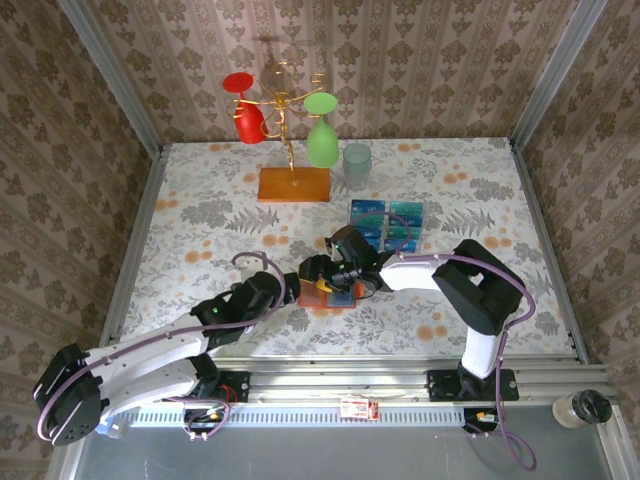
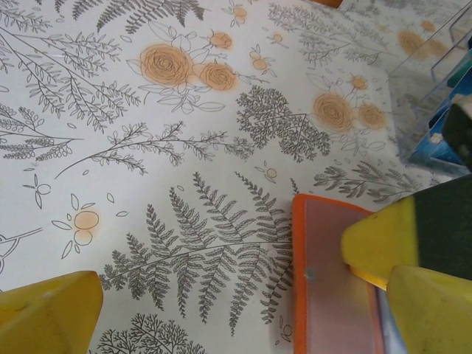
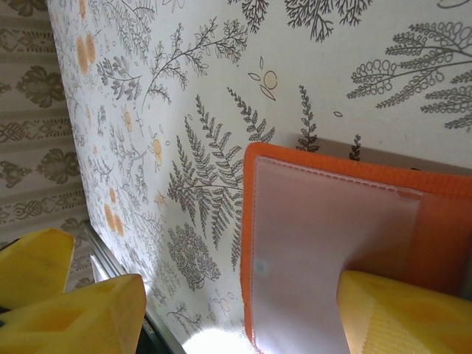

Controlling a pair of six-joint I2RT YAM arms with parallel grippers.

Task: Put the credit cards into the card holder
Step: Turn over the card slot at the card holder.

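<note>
Card holder point(image 1: 320, 300) lying open on table point(image 1: 200, 230), between both arms. Left gripper point(image 2: 243, 289) hovering beside it, jaws spread wide. Right gripper point(image 3: 243, 287) jaws apart, 1 finger point(image 3: 398, 310) pressing on pocket. Credit cards point(image 1: 388, 222) lying well behind holder, none visibly inserted. Judging all loading not yet done.

We read this as a robot test cell in a lab, dressed up to look like a home. Bare metal posts point(image 1: 110, 75) frame walls point(image 1: 420, 70) papered in a damask pattern, and the table point(image 1: 200, 200) has a flowered, fern-printed top. The left arm point(image 1: 150, 360) and the right arm point(image 1: 480, 290) are bolted to an aluminium rail point(image 1: 330, 385) at its near edge, with purple cables point(image 1: 527, 297) looping off them. At the back stand household props: a wire stand point(image 1: 290, 150) hung with a red glass point(image 1: 245, 110) and a green glass point(image 1: 321, 140), and a pale cup point(image 1: 357, 165). Outside the frame sits what may be a lidded jar point(image 1: 582, 408); it is too small for us to be sure.
</note>
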